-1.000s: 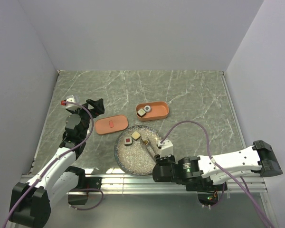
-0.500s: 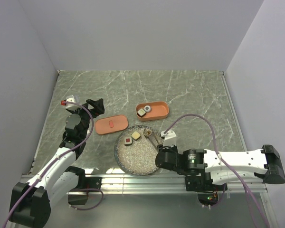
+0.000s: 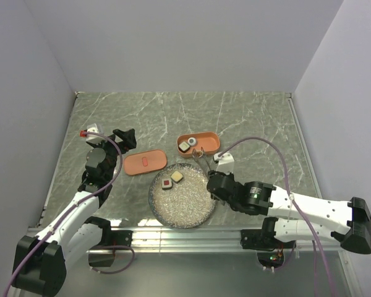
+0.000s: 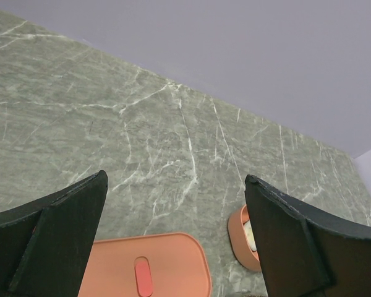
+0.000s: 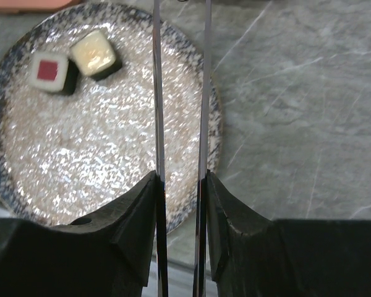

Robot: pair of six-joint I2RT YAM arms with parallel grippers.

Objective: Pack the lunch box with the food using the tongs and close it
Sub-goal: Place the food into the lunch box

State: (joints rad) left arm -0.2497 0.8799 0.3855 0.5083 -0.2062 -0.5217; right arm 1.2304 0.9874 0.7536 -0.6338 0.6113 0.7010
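The right pincer (image 5: pixel 180 207) is closed narrowly on the tongs (image 5: pixel 159 124), one finger pressing on the outside of each slender metal arm, so the two arms run nearly parallel with a slim gap between them. From the wrist, the tongs stretch away over the right edge of the speckled plate (image 5: pixel 80 142) and leave the view at the top. From above, their tips reach the near wall of the lunch box (image 3: pixel 209 146); whether they pinch anything there is too small to tell. Two pieces (image 3: pixel 188 144) sit in the left end of the box. A red-topped piece (image 5: pixel 49 71) and a cream-topped piece (image 5: pixel 94 54) lie side by side on the plate, left of the tongs and apart from them. The left pincer (image 4: pixel 176 185) stands wide and empty above the tabletop (image 4: pixel 142 124), with the lid (image 4: pixel 167 266) lying flat just below it.
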